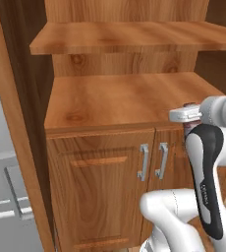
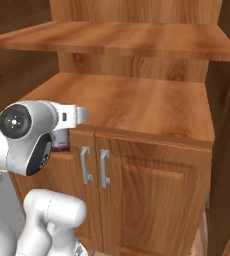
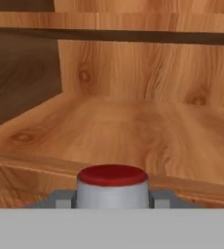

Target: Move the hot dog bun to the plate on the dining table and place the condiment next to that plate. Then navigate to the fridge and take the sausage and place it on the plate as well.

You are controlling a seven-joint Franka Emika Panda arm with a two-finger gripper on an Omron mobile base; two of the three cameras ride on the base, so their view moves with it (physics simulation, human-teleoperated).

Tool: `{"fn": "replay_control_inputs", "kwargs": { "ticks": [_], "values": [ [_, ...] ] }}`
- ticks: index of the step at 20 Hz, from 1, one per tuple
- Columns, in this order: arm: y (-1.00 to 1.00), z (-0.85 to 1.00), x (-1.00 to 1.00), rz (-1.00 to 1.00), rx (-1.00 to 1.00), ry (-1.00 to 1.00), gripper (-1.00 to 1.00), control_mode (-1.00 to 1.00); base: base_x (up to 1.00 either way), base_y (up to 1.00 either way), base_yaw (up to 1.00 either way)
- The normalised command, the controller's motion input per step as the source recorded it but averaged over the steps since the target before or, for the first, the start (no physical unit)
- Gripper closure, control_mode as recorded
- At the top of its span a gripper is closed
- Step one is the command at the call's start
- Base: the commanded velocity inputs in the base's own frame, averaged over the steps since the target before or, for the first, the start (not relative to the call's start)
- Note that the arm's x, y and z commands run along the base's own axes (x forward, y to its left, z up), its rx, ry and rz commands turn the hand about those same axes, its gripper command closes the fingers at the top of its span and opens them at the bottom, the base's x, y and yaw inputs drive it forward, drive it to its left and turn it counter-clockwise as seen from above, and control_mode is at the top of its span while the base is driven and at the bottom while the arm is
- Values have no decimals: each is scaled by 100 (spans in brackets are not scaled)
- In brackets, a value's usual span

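**Condiment carried in the hand before a wooden cabinet**

The hand (image 2: 62, 137) is closed partway round the condiment (image 2: 61, 139), held upright just in front of the cabinet (image 1: 105, 167) edge, probably so it stays level in transit and can be stood beside the plate later. In the hand view the bottle (image 3: 113, 187) sits between the fingers, seen from behind: a red top over a grey collar. From the right base view only a dark red body shows below the wrist. The cabinet's top and the shelf (image 1: 129, 37) above carry nothing. By my reading, the bottle is off any bench and on its way.
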Motion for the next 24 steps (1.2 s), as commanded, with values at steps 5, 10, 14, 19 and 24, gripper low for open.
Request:
{"fn": "replay_control_inputs", "kwargs": {
  "ticks": [5,10,14,19,24],
  "values": [
    [0,0,0,0,0,0,100,100,-100,-44,-35],
    [0,0,0,0,0,0,100,100,-65,-27,-67],
    [0,0,0,0,0,0,100,100,-61,-32,-67],
    [0,0,0,0,0,0,100,100,-38,-79,-59],
    [0,0,0,0,0,0,100,100,-1,-100,-60]
  ]
}}
